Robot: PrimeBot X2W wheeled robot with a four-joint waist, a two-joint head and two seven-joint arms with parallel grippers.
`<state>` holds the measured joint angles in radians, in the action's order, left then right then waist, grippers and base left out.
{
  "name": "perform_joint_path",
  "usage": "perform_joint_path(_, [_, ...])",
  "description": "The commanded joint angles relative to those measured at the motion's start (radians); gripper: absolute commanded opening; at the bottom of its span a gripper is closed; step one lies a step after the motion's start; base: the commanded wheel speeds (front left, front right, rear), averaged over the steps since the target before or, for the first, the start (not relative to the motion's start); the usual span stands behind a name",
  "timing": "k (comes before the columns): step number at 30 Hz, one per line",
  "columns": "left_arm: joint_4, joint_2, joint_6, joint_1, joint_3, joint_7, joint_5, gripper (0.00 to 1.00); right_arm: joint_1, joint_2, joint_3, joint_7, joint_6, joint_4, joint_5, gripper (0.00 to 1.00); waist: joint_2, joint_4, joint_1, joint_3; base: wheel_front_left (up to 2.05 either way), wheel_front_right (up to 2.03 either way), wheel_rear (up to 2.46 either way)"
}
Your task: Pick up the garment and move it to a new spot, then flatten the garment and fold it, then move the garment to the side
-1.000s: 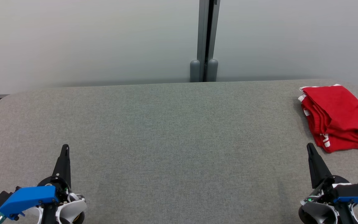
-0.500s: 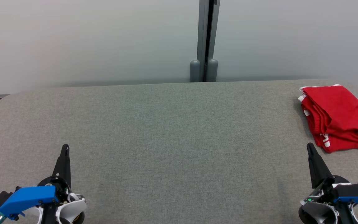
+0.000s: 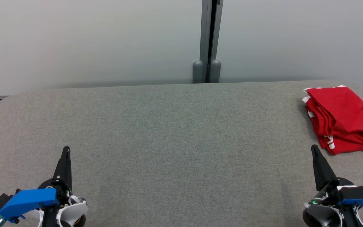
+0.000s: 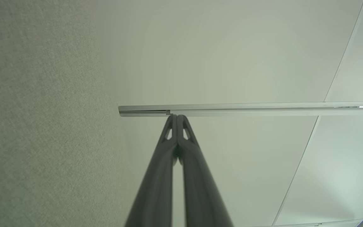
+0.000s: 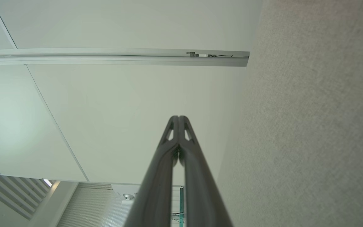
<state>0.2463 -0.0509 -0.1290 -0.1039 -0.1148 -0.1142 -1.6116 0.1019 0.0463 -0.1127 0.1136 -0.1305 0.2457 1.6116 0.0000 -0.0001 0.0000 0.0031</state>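
The table (image 3: 181, 132) is the biggest thing here. It is wide and grey, with a soft cloth top and round corners. Behind the table's far edge stands a pale wall (image 3: 90, 41), plain and smooth.

The garment (image 3: 345, 116) is red with small white stripes (image 3: 330, 142). It lies folded in a thick pile on the table's far right corner. Part of it runs off the right side of the head view.

The left gripper (image 3: 65, 149) is at the table's near left part, pointing toward the far edge. It has a blue piece (image 3: 30, 200) at its base. Its two long dark fingers (image 4: 156, 176) are pressed tight together, tip to tip, and they hold nothing. In the left wrist view the table's cloth shows to the left of them.

The right gripper (image 3: 313, 148) is at the table's near right part. It is just in front of the garment but apart from it. Its fingers are pressed together as well, and they hold nothing.

A thin grey post (image 3: 210, 31) goes up the wall behind the middle of the table's far edge. Two little round grey caps (image 3: 198, 72) sit at the foot of the post, right where it meets the table's edge.
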Motion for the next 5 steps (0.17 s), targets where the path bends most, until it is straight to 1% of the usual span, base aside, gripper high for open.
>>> perform_joint_path(1, [-0.004, 0.002, -0.004, -0.010, -0.002, -0.003, -0.003, 0.00, 0.013, 0.007, -0.003, 0.004, 0.000, -0.003, 0.003, 0.00, 0.0000, 0.000, 0.0000, 0.000, 0.00, 0.00, 0.00])
perform_joint_path(5, [-0.004, 0.002, -0.004, -0.010, -0.002, -0.003, -0.003, 0.00, 0.013, 0.007, -0.003, 0.004, 0.000, -0.003, 0.003, 0.00, 0.0000, 0.000, 0.0000, 0.000, 0.00, 0.00, 0.00])
